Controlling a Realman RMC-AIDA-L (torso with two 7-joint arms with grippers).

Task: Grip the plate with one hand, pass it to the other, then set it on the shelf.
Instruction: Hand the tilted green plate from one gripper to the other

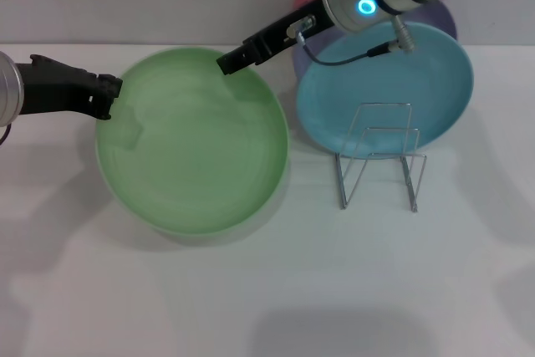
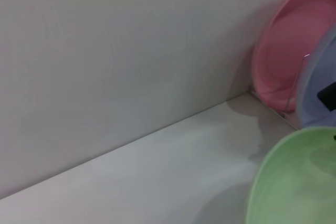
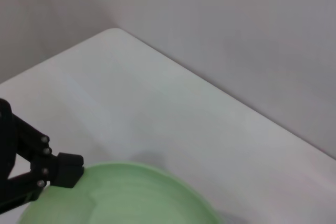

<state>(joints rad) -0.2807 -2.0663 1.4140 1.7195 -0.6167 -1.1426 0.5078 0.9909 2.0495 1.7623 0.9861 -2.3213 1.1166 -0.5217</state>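
Pinching the plate by opposite rims, left gripper and right gripper; one shelf beside

Round matte light green plate, turquoise blue plate, pink plate, thin silver wire shelf, white table

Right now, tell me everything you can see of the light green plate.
The light green plate is round, matte and plastic-looking, with a shallow raised rim and faint concentric rings inside. It faces the head camera, above the white table, casting a shadow. The left gripper meets its left rim and the right gripper its far rim; grip at either cannot be confirmed. The turquoise plate and wire shelf stand apart to its right.
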